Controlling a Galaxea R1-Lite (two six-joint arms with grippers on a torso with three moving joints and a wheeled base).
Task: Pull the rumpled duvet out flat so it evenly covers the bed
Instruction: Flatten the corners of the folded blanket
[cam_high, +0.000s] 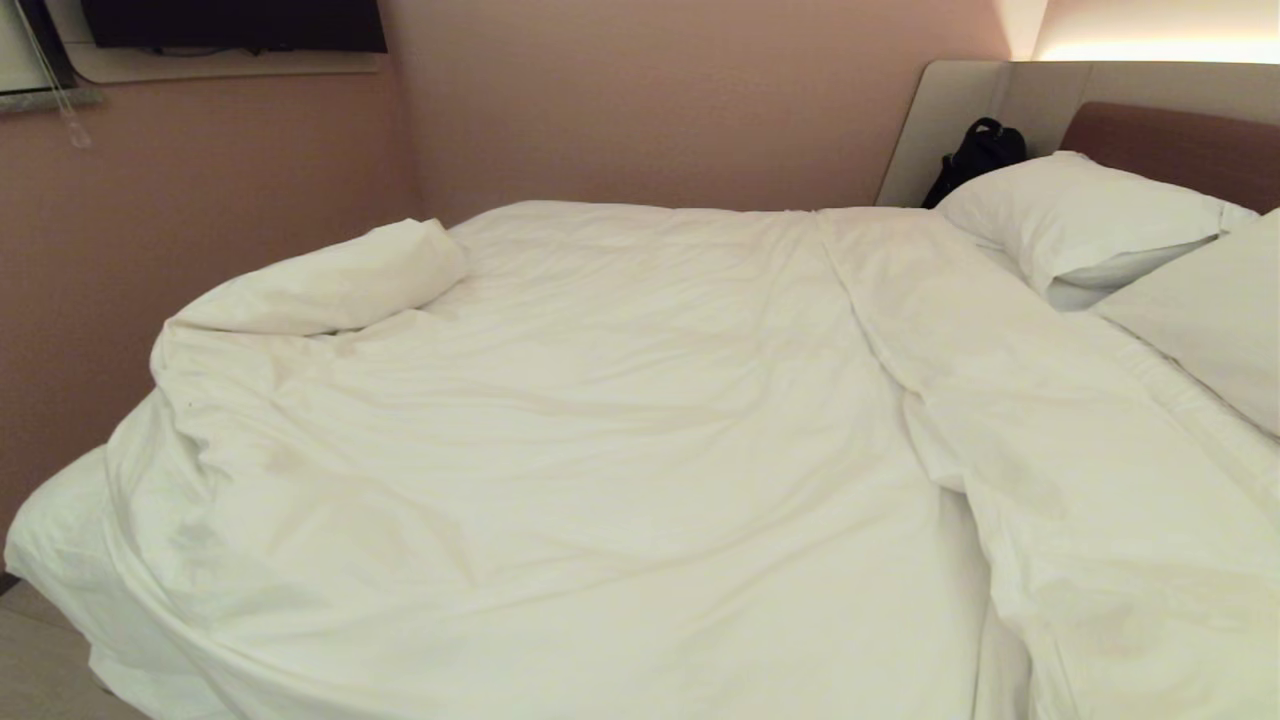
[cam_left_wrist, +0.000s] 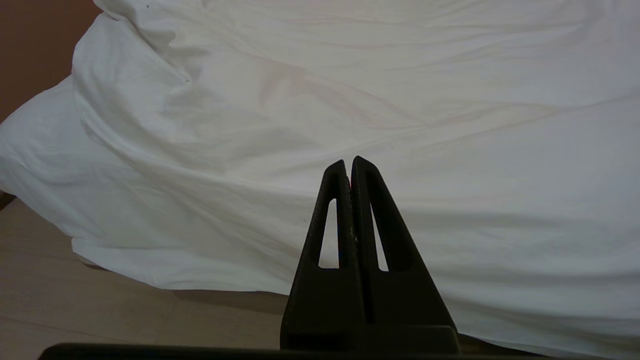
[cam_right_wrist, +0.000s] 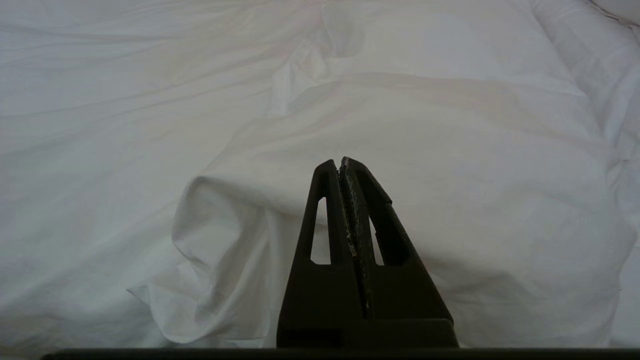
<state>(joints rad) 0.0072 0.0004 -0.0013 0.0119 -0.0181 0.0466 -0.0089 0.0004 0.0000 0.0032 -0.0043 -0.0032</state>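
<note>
Here the thick, puffy white duvet (cam_high: 560, 430) lies rumpled across the wide low bed (cam_high: 45, 540) with its white-sheeted mattress, covering most of the surface seen from the head camera. At the far left corner one part of the quilt is folded back on itself into a fat roll, and a long raised ridge of bunched fabric runs from the far edge toward the near right side, where the cover piles up in soft folds. On the near left the duvet hangs over the edge of the mattress toward the pale beige floor (cam_left_wrist: 75, 305). Two plump white rectangular pillows (cam_high: 1080, 215) rest at the right, against the padded beige-and-brown headboard (cam_high: 1170, 135), and a black bag (cam_high: 975, 155) sits in the corner just beside the farther pillow. A dark flat screen (cam_high: 235, 22) is mounted on the pinkish wall (cam_high: 650, 100) at the upper left. Neither arm appears in the head view. In the left wrist view the black left gripper (cam_left_wrist: 349, 165) has its two fingers pressed together, empty, pointing at the draped side of the duvet above the floor. In the right wrist view the black right gripper (cam_right_wrist: 340, 165) is likewise closed tight on nothing, hovering just before a crumpled fold of the quilt's edge.
</note>
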